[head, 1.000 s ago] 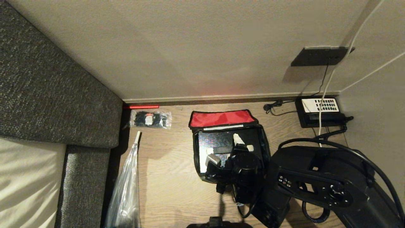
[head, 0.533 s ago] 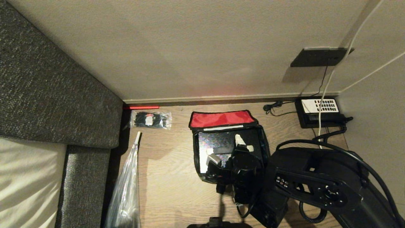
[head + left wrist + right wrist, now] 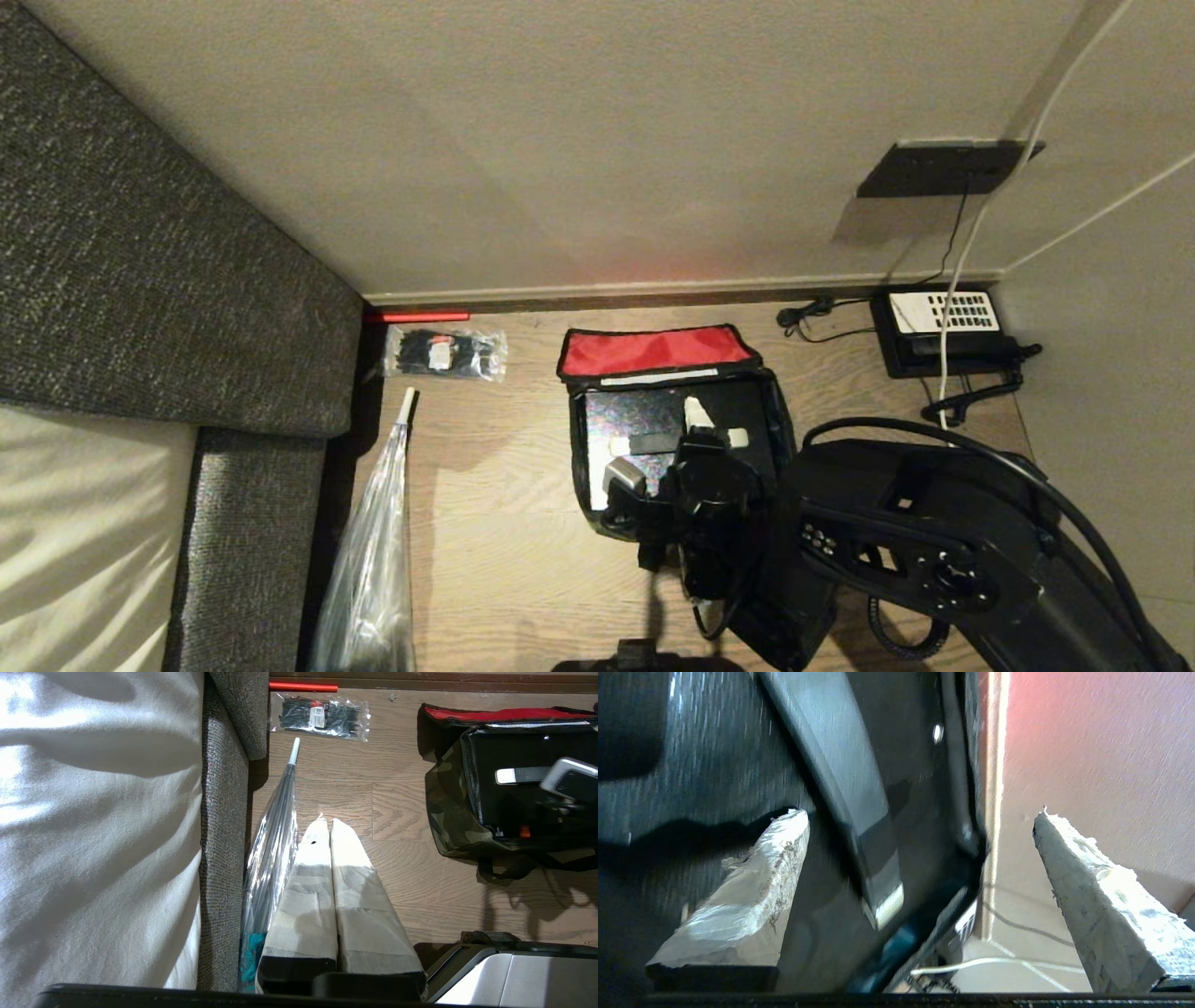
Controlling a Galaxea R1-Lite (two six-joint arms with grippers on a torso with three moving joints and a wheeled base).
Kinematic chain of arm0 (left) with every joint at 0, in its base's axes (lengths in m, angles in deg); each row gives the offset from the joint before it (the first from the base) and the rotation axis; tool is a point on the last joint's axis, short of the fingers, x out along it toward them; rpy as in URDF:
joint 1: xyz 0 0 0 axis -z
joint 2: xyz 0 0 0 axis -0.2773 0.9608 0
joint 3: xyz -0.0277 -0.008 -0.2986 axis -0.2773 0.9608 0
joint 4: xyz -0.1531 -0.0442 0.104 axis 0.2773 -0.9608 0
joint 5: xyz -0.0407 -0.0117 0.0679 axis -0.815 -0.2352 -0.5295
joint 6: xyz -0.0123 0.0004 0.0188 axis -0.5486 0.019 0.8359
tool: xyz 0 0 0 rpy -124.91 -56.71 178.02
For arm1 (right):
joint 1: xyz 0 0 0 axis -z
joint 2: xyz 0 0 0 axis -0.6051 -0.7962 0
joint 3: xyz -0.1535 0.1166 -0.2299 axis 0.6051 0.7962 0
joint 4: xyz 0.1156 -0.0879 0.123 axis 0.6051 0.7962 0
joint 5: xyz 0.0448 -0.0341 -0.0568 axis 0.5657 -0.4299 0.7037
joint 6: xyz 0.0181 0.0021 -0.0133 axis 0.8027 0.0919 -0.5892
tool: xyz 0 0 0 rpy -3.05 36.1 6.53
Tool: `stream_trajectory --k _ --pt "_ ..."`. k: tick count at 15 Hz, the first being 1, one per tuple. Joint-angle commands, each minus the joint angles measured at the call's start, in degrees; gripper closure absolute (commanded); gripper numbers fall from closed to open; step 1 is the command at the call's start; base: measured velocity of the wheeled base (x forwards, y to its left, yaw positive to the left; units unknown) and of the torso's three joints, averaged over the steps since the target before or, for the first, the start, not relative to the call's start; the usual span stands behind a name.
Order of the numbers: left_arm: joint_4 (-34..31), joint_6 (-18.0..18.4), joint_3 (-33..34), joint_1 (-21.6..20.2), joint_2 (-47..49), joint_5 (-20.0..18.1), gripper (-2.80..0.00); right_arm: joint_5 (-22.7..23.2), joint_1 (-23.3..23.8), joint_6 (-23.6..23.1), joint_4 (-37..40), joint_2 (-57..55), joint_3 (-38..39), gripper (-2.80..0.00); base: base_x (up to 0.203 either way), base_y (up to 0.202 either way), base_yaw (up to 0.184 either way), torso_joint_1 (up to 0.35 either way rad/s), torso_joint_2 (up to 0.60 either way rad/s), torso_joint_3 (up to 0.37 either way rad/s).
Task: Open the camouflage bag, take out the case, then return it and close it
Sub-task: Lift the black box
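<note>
Wood floor point(image 3: 485, 523) beside grey sofa point(image 3: 140, 280)

The right arm point(image 3: 915, 551) is bulky matte black w/ rounded housings, a row of small buttons or screws on its side, a round joint cap, and a thick black cable looping over the top plus a coiled one below. A small silver-grey block sits on the wrist, prob. a camera. Fingers of the right gripper point(image 3: 920, 816) and the left gripper point(image 3: 331, 823) are tapered wedges wrapped in off-white, frayed tape on black bases.
</note>
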Motion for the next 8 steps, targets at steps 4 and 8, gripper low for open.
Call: stream_trajectory --k 4,8 --pt "0.0 0.0 0.2 0.0 0.0 0.0 0.0 0.9 1.9 -7.3 -0.5 -3.7 -9.6 -2.8 0.0 0.0 0.0 0.0 0.0 0.0" --pt "0.0 0.0 0.2 0.0 0.0 0.0 0.0 4.0 6.3 -13.7 -0.5 -3.2 -10.0 -2.8 0.0 0.0 0.0 0.0 0.0 0.0"
